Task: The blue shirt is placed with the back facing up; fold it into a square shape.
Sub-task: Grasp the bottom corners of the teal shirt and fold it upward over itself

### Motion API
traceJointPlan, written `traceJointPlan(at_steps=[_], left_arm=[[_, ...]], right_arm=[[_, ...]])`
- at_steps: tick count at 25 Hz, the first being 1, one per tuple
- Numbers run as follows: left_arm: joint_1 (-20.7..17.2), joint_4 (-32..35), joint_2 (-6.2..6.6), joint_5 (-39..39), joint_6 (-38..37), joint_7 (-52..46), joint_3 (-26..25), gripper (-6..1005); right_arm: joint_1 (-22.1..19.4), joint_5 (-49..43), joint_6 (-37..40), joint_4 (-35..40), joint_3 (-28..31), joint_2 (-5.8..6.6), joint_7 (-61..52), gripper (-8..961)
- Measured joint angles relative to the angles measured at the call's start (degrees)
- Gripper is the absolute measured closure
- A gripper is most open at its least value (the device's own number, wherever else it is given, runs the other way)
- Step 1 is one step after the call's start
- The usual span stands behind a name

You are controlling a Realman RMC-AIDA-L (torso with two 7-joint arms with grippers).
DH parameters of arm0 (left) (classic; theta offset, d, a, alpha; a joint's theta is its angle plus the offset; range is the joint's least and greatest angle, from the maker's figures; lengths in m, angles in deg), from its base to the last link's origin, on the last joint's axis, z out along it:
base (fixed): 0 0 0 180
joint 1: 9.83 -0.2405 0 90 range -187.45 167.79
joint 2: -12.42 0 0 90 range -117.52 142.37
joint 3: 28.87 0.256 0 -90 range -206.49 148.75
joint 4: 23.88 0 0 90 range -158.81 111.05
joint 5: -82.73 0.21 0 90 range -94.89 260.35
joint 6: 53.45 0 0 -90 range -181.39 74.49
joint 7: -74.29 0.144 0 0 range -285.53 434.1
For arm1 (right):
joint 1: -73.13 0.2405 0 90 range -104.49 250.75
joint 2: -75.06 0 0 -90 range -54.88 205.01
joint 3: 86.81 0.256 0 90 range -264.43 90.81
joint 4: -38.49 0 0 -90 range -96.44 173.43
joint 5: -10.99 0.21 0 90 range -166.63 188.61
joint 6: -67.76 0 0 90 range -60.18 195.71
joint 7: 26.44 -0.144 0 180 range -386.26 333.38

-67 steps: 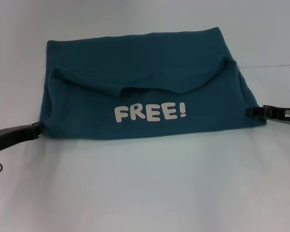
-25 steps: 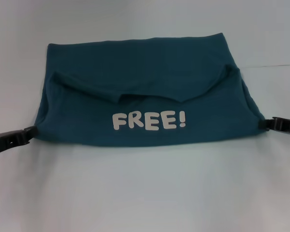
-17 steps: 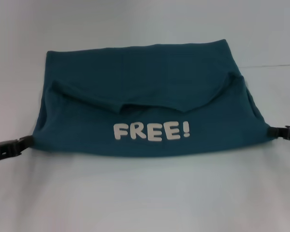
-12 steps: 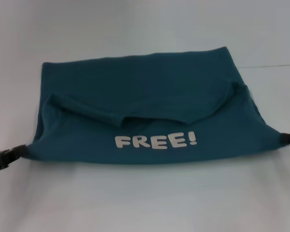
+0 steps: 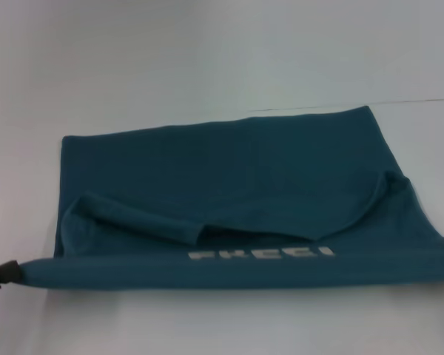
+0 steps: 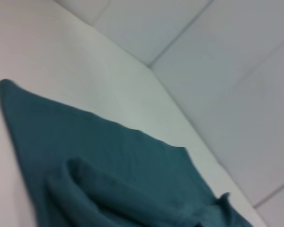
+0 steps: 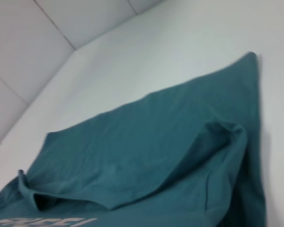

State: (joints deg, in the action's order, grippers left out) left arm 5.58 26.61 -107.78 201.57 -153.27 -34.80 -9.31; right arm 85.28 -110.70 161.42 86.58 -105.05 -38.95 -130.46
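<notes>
I count one blue shirt (image 5: 237,200) on the white table (image 5: 207,59), its near edge lifted taut in a straight line so the whole shirt can be dragged toward the near side of the table; the white lettering (image 5: 260,254) is foreshortened along that raised edge. One left gripper (image 5: 1,275) shows at the shirt's left corner, apparently pinching it, though I cannot tell its finger state. The right gripper is out of view.

White tabletop (image 5: 207,59); pale panelled wall (image 6: 236,56) behind, thin seams.
</notes>
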Motion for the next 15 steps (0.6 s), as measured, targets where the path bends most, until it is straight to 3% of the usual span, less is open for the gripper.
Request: traceJointPlan(at_steps=[11,15], left_arm=[[-1.6,0.2,0.04,0.0,-12.0,2.0,-2.2,967],[-2.5,0.4,-0.05,0.0,-14.0,2.2,-2.9,967]], right_arm=[[-6.9,-0.2,13.8,0.4,11.9,-0.11,10.5,953],[-9.2,-0.4,15.1,0.4,13.2,-0.39,12.2,954]])
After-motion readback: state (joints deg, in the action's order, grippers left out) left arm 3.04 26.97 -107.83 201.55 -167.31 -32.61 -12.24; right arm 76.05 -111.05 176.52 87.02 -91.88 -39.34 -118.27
